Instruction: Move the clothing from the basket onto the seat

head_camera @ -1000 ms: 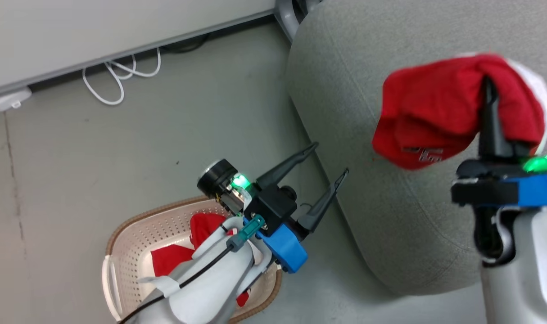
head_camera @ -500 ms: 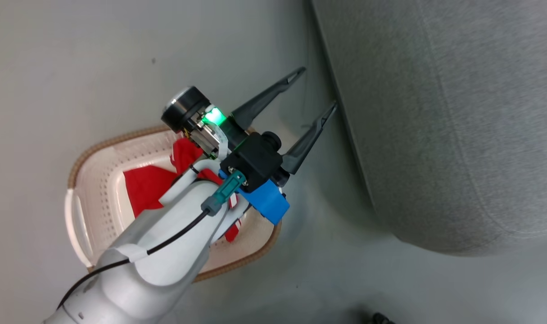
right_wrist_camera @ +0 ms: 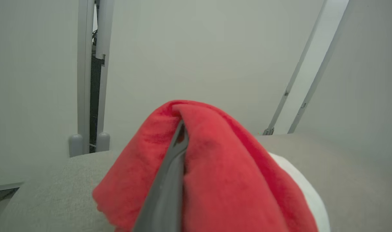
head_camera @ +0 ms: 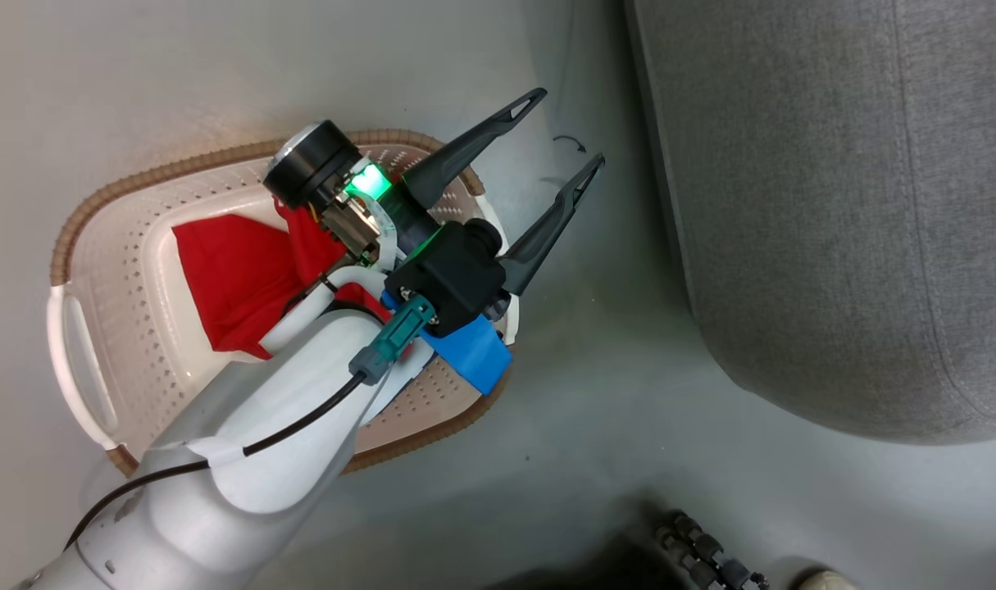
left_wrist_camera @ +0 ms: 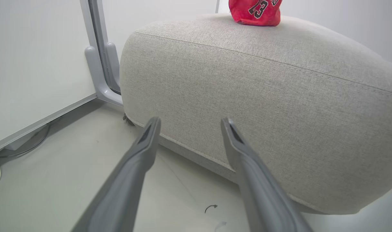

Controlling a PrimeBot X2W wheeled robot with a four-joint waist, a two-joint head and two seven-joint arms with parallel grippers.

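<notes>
Left gripper (head_camera: 565, 129) stands wide open and empty at the head view's centre. My pale forearm rises from the lower left across the basket (head_camera: 79, 238), fingers aimed at the upper right. Red clothing (head_camera: 227, 279) lies in the basket, and the seat (head_camera: 834, 205) takes the right side. In my left wrist view, the spread fingers (left_wrist_camera: 141, 154) point at the seat's flank, with a red garment (left_wrist_camera: 255, 11) at the top edge. In the right wrist view, my right gripper (right_wrist_camera: 182, 129) is pinched shut on the red garment above the seat.
</notes>
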